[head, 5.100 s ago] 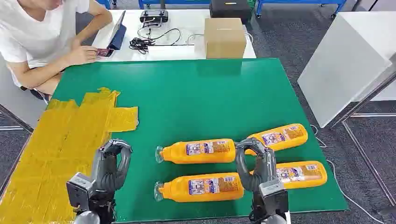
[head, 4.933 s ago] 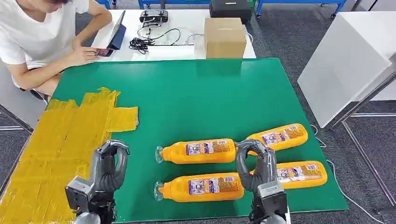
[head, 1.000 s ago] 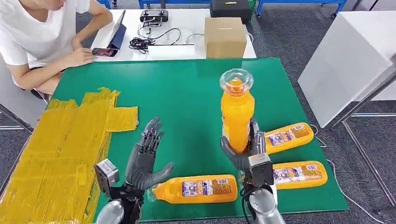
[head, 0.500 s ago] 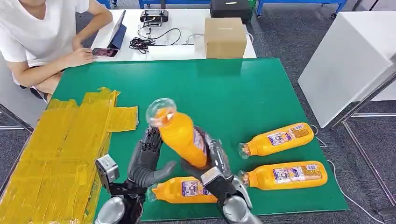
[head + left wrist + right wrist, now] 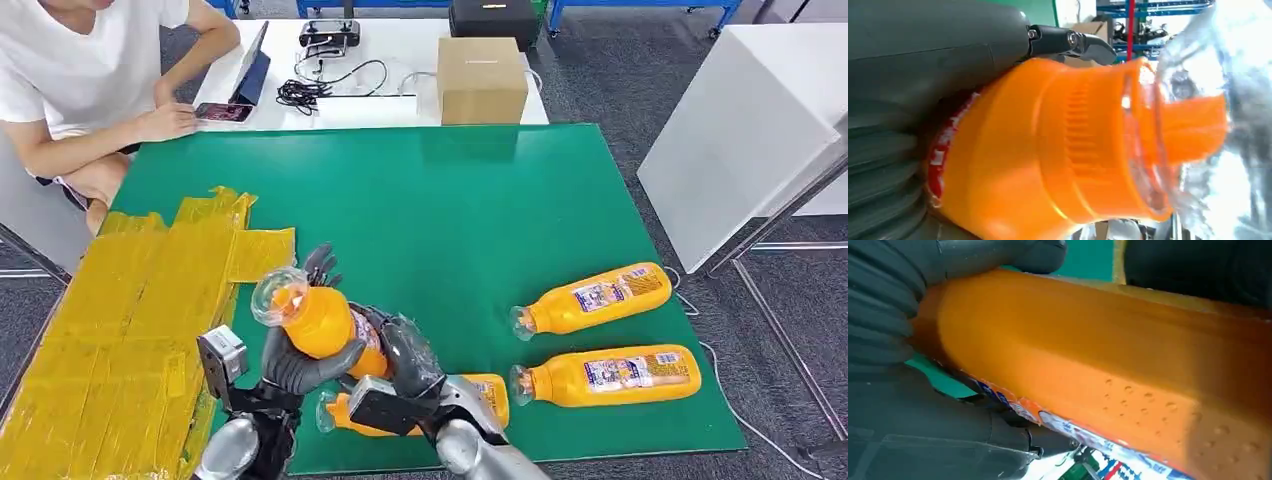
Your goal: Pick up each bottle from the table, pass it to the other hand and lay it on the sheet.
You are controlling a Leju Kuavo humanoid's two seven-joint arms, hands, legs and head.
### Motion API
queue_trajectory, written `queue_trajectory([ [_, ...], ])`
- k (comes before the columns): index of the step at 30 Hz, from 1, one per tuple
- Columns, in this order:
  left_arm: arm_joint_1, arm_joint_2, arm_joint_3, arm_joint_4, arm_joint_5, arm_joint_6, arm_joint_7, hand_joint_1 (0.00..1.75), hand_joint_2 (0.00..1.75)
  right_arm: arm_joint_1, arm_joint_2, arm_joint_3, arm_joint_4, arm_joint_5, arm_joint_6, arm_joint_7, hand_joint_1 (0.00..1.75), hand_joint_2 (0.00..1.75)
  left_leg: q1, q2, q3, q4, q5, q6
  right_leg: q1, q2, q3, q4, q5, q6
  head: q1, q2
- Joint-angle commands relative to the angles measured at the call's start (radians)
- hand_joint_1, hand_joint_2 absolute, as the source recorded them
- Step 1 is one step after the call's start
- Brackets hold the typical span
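Both hands are on the same orange bottle (image 5: 320, 325) right now. Right hand (image 5: 400, 365) is wrapped round the lower body, left hand (image 5: 300, 350) cupped under the neck end with its thumb across it and fingers poking up behind. Whether the left has properly clamped or is just cradling, I honestly can't tell from where I'm looking, the left wrist view is mostly bottle shoulder and clear cap (image 5: 1193, 115) with a dark fingertip over the top. Bottle's tilted, cap pointing up and away toward the yellow sheet (image 5: 120, 320), which sits just outboard of the left hand.

What I'd worry about: looks like mid-handover, and if the right lets go before the left has a real hold, that thing drops. The left has it near the narrow neck, so the heavy end would swing down. There are droplets on the bottle in the right wrist view too, so it's probably slippery.

Another bottle (image 5: 480, 395) lies on the green table (image 5: 430, 200) directly under the right hand, so a drop lands on it and could knock it off the near edge, which is close. Two more bottles (image 5: 585, 298) lie well off to the right hand's outer side. Plenty of open room over the sheet, and a person's arm (image 5: 160, 125) is resting at the far corner, well away
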Motion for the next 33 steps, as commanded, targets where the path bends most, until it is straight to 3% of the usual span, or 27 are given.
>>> queue_trajectory([
  [1,-0.068,-0.009,-0.032,0.052,-0.005,0.016,-0.009,1.75,1.75,-0.025,-0.008,0.127,0.134,0.034,0.022,0.009,1.75,1.75,0.001,-0.002,0.003,-0.001,-0.001,-0.001,0.001,-0.003,0.004,-0.002,-0.001,0.000,0.000,0.000],
  [18,-0.056,-0.012,-0.026,0.046,-0.007,0.026,-0.015,1.75,1.75,-0.004,-0.016,0.108,0.105,0.022,0.008,0.008,1.75,1.75,0.001,-0.002,0.002,-0.001,0.000,-0.001,0.001,-0.003,0.003,-0.002,-0.001,0.000,0.000,0.000],
  [24,-0.030,-0.017,-0.028,0.030,-0.015,0.047,-0.028,1.75,1.75,0.073,-0.064,0.066,-0.093,-0.025,0.000,-0.025,1.75,1.75,0.001,-0.004,0.002,-0.001,-0.001,-0.001,0.001,-0.005,0.003,-0.002,-0.002,0.000,0.000,0.000],
  [26,-0.021,-0.017,-0.020,0.015,-0.092,0.134,-0.057,1.75,1.75,0.113,-0.072,0.025,-0.190,-0.061,-0.008,-0.042,1.75,1.75,0.000,-0.003,0.000,0.000,0.000,0.000,0.000,-0.004,0.001,-0.001,-0.001,0.000,0.000,0.000],
  [28,-0.014,-0.008,-0.027,-0.010,-0.170,0.198,-0.086,1.75,1.75,0.158,-0.091,-0.012,-0.309,-0.119,-0.010,-0.075,0.00,1.75,0.000,-0.004,-0.001,0.000,-0.001,0.000,0.000,-0.004,0.000,0.000,-0.002,0.000,0.000,0.000],
  [29,-0.011,-0.003,-0.029,-0.022,-0.223,0.243,-0.102,1.75,1.75,0.176,-0.100,-0.025,-0.359,-0.149,0.001,-0.092,0.00,0.00,0.000,-0.003,-0.002,0.000,0.000,0.000,0.000,-0.004,-0.001,0.000,-0.001,0.000,0.000,0.000],
  [31,-0.012,0.017,-0.014,-0.052,-0.510,0.484,-0.147,1.75,1.75,0.239,-0.114,-0.069,-0.494,-0.192,0.022,-0.120,0.00,0.00,0.000,-0.003,-0.003,0.001,-0.001,0.000,0.000,-0.004,-0.001,0.000,-0.002,0.000,0.000,0.000],
  [33,-0.020,0.043,0.023,-0.072,-0.716,0.604,-0.084,1.75,1.75,0.286,-0.126,-0.102,-0.595,-0.195,0.013,-0.125,0.00,0.00,0.000,-0.004,-0.002,0.001,-0.001,-0.001,0.000,-0.004,0.000,0.001,-0.002,0.000,0.000,0.000],
])
